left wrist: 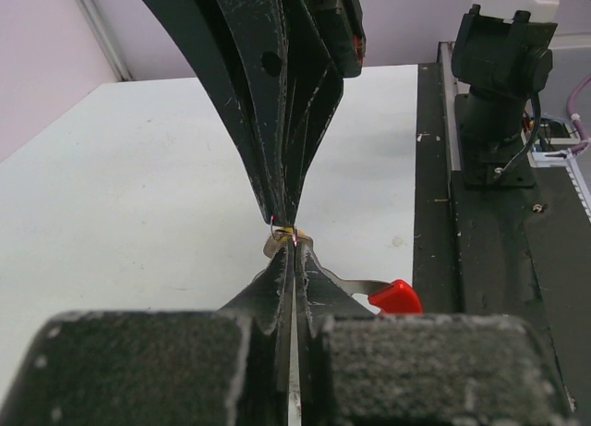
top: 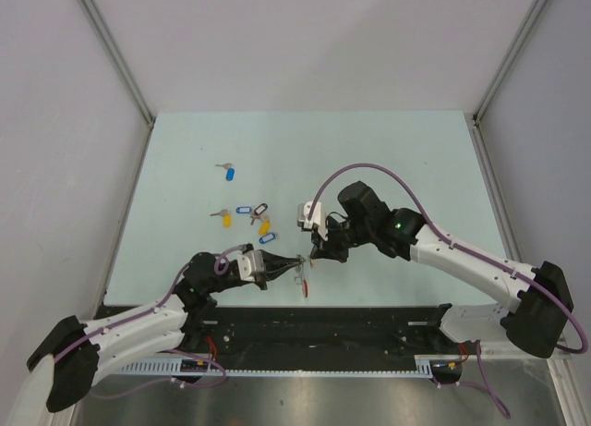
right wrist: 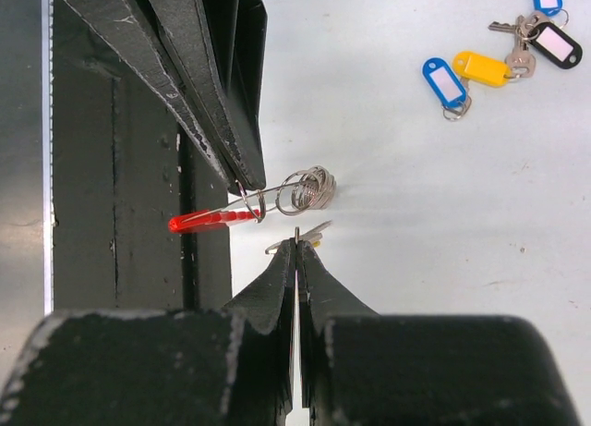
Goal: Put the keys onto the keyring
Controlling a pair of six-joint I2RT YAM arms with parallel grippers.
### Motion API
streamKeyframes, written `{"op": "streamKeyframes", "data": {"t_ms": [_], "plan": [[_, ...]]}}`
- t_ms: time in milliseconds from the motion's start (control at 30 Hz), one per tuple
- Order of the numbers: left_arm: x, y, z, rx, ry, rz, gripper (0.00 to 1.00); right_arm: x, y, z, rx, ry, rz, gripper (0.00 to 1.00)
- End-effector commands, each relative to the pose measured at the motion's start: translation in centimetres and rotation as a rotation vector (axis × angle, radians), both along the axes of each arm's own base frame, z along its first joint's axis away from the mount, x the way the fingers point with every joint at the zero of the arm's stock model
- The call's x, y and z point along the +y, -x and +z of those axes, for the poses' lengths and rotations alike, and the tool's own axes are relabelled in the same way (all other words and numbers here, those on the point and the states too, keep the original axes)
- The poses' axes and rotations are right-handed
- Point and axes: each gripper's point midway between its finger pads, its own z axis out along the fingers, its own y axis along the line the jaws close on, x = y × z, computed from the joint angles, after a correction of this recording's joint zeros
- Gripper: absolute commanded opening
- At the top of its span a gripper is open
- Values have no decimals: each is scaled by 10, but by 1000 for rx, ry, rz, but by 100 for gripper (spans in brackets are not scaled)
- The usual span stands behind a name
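Keyring (right wrist: 309, 188) is off the table (top: 388, 158), up near the front edge betw the two arms: grey metal coils w/ a thin wire running to the red arc (left wrist: 395, 298), which hangs to one side. Left gripper (right wrist: 247, 191) is clamped tight on the wire/ring part, jaws fully together. Just beside it, a small silver key (right wrist: 312, 233), or what looks like one (too small to be sure, yellow tag just visible), is pinched in the right gripper (right wrist: 297, 245), also clenched. The two tips are almost touching, key right next to the ring but not on it as far as I can see. Remaining keys (top: 259, 221) w/ blue, yellow and dark tags lie loose in a cluster mid-table, well apart from the grippers, one blue one farther back.

Step in hand, I'd say: threading the first key. Next move prob needs fine alignment of the key's hole w/ the ring's open end, then a slide along the wire w/out either grip slipping.

Pose: both arms reach inward, raised, wrists angled so fingers meet tip to tip over the near table edge
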Motion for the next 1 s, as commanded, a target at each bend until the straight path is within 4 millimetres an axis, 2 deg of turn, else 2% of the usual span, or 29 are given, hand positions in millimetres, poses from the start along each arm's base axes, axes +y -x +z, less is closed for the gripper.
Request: {"op": "streamKeyframes", "data": {"t_ms": [0,633,967], "plan": [[-3,-1,32,-41,70,-11,0,6,4,10,-38,-38,43,0],[2,-9,38,-1,115,38,0,5,16,19,-39,-58,73,0],[1,-6,39,-10,115,11,0,6,11,20,-51,-61,52,0]]}}
